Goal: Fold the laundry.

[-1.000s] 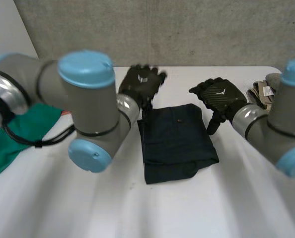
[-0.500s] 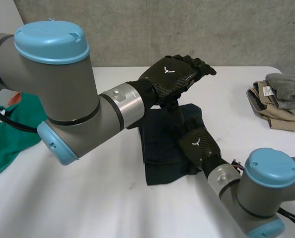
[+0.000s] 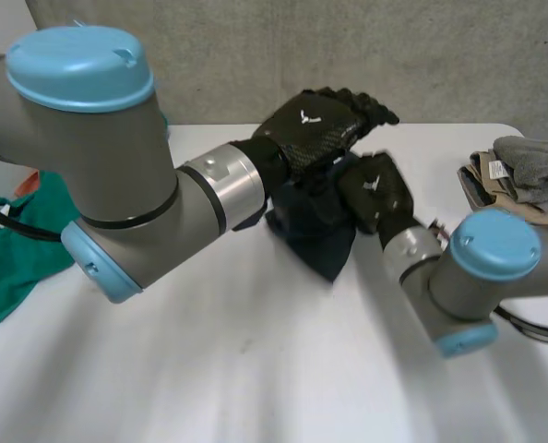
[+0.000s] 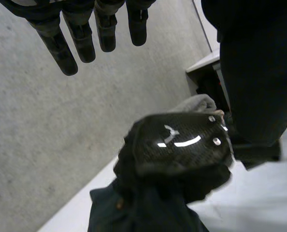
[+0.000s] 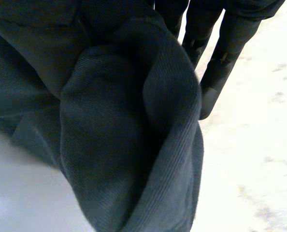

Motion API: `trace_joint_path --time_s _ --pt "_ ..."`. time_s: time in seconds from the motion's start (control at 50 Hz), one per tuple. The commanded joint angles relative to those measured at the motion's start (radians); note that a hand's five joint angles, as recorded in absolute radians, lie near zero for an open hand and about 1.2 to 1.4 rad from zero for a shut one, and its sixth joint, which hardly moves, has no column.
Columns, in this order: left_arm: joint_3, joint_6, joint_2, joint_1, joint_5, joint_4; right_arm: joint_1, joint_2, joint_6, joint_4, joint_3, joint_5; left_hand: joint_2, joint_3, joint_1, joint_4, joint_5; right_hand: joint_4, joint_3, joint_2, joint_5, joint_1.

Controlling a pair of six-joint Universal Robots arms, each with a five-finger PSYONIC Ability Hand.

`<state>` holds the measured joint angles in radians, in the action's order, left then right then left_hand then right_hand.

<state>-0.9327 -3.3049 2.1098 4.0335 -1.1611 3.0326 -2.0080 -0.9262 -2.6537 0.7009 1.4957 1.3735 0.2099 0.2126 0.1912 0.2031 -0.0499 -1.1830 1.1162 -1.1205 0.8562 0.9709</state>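
As I look down on the table, the dark cloth sits bunched near its middle, partly lifted, one corner hanging toward the surface. A green cloth lies far to my left and a pile far to my right. My left hand hovers above the dark cloth, fingers straight and spread, holding nothing. My right hand grips the dark cloth's right side, fabric gathered against its palm.

No legible text. Letterless white emblem on back of left hand, same on right hand. White tag on beige garment: unreadable.
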Motion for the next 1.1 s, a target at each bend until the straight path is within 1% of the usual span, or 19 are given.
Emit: trace_joint_path --time_s 0.02,0.1,0.24,0.26,0.32,0.4,0.42,0.5,0.52,0.56,0.62,0.7,0.72,0.76,0.78,0.94,1.0,1.02,1.1 --pt "0.000 0.007 -0.062 0.035 -0.014 0.049 0.115 -0.062 -0.101 -0.004 -0.155 0.004 -0.020 -0.023 -0.001 -0.013 0.034 -0.213 0.280 -0.276 0.366 0.425" --pt "0.002 0.008 -0.083 0.038 -0.037 0.061 0.230 -0.095 -0.182 -0.011 -0.241 -0.005 -0.020 -0.023 -0.001 -0.013 0.034 -0.213 0.280 -0.276 0.366 0.425" --pt "-0.006 0.008 -0.088 0.036 -0.043 0.066 0.429 -0.059 -0.291 -0.003 -0.367 -0.108 -0.020 -0.023 -0.001 -0.013 0.034 -0.213 0.280 -0.276 0.366 0.425" --pt "-0.008 0.008 -0.088 0.035 -0.043 0.066 0.477 -0.028 -0.311 -0.001 -0.390 -0.129 -0.020 -0.023 -0.001 -0.013 0.034 -0.213 0.280 -0.276 0.366 0.425" --pt "-0.015 0.008 -0.083 0.030 -0.045 0.064 0.541 0.021 -0.330 0.000 -0.417 -0.165 -0.020 -0.023 -0.001 -0.013 0.034 -0.213 0.280 -0.276 0.366 0.425" --pt "-0.038 0.008 -0.080 0.027 -0.042 0.068 0.635 0.104 -0.342 0.002 -0.446 -0.238 -0.020 -0.023 -0.001 -0.013 0.034 -0.213 0.280 -0.276 0.366 0.425" --pt "-0.040 0.008 -0.079 0.027 -0.043 0.068 0.667 0.142 -0.344 0.002 -0.457 -0.273 -0.020 -0.023 -0.001 -0.013 0.034 -0.213 0.280 -0.276 0.366 0.425" --pt "-0.052 0.010 -0.074 0.025 -0.042 0.068 0.724 0.223 -0.345 0.002 -0.479 -0.344 -0.023 -0.026 -0.004 -0.016 0.037 -0.213 0.280 -0.276 0.366 0.425" --pt "-0.055 0.010 -0.071 0.025 -0.042 0.068 0.753 0.274 -0.347 0.002 -0.491 -0.388 -0.023 -0.026 -0.004 -0.016 0.037 -0.213 0.280 -0.276 0.366 0.425" --pt "-0.057 0.010 -0.068 0.024 -0.042 0.068 0.781 0.320 -0.347 -0.003 -0.502 -0.428 -0.023 -0.026 -0.004 -0.016 0.037 -0.213 0.280 -0.276 0.366 0.425" --pt "-0.058 0.010 -0.062 0.021 -0.043 0.068 0.796 0.359 -0.342 -0.001 -0.500 -0.461 -0.020 -0.023 -0.001 -0.013 0.034 -0.213 0.280 -0.276 0.366 0.425" --pt "-0.060 0.008 -0.057 0.013 -0.042 0.068 0.804 0.365 -0.334 -0.003 -0.493 -0.459 -0.020 -0.023 -0.001 -0.013 0.034 -0.213 0.280 -0.276 0.366 0.425" --pt "-0.060 0.010 -0.057 0.012 -0.042 0.068 0.810 0.356 -0.334 -0.009 -0.482 -0.455 -0.020 -0.023 -0.001 -0.013 0.034 -0.054 0.121 -0.117 0.207 0.267" --pt "-0.058 0.010 -0.059 0.009 -0.042 0.068 0.816 0.331 -0.334 -0.014 -0.468 -0.449 -0.023 -0.026 -0.004 -0.016 0.037 0.821 -0.754 0.758 -0.668 -0.609" --pt "-0.058 0.010 -0.059 0.009 -0.042 0.068 0.818 0.313 -0.334 -0.014 -0.456 -0.444 -0.020 -0.023 -0.001 -0.013 0.034 1.008 -0.942 0.946 -0.856 -0.796" --pt "-0.063 0.011 -0.067 -0.002 -0.043 0.066 0.821 0.084 -0.347 -0.053 -0.319 -0.427 -0.023 -0.026 -0.004 -0.016 0.037 1.008 -0.942 0.946 -0.856 -0.796" --pt "-0.074 0.011 -0.070 -0.005 -0.043 0.066 0.827 -0.006 -0.347 -0.136 -0.279 -0.396 -0.020 -0.023 -0.001 -0.013 0.034 1.008 -0.942 0.946 -0.856 -0.796" --pt "-0.077 0.011 -0.071 -0.008 -0.043 0.066 0.828 -0.026 -0.342 -0.161 -0.275 -0.383 -0.020 -0.023 -0.001 -0.013 0.034 1.008 -0.942 0.946 -0.856 -0.796" --pt "-0.080 0.013 -0.085 -0.017 -0.043 0.066 0.842 -0.097 -0.304 -0.291 -0.282 -0.262 -0.020 -0.023 -0.001 -0.013 0.034 1.008 -0.942 0.946 -0.856 -0.796"
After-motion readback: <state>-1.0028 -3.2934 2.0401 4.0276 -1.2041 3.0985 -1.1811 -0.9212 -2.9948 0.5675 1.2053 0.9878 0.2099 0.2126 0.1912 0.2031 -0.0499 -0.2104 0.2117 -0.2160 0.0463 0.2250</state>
